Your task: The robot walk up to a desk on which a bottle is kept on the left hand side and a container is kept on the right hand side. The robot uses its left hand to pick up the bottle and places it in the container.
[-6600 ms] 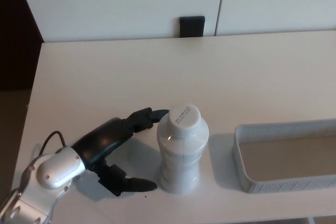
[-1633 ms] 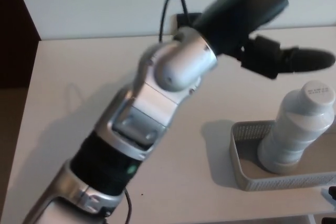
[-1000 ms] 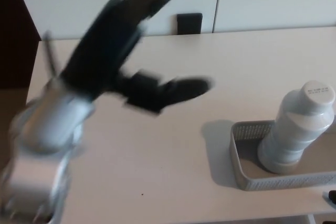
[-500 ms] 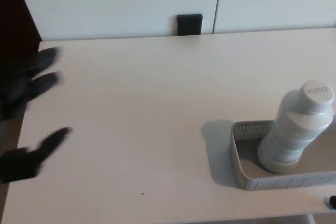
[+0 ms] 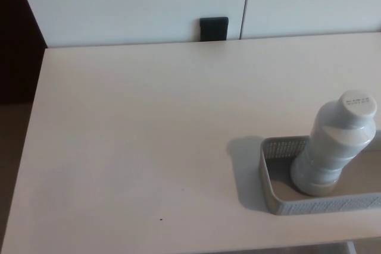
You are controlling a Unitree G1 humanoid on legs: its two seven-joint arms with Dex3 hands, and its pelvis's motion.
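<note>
Over at four o'clock the white bottle stands upright inside the grey container, the left hand gone from sight, so placing looks done.

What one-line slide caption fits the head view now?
White bottle stands upright inside the grey container at the desk's right; no hand in view.

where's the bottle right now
In the head view the white bottle stands upright inside the grey container, near its left end, at the desk's front right. No hand is near it.
</note>
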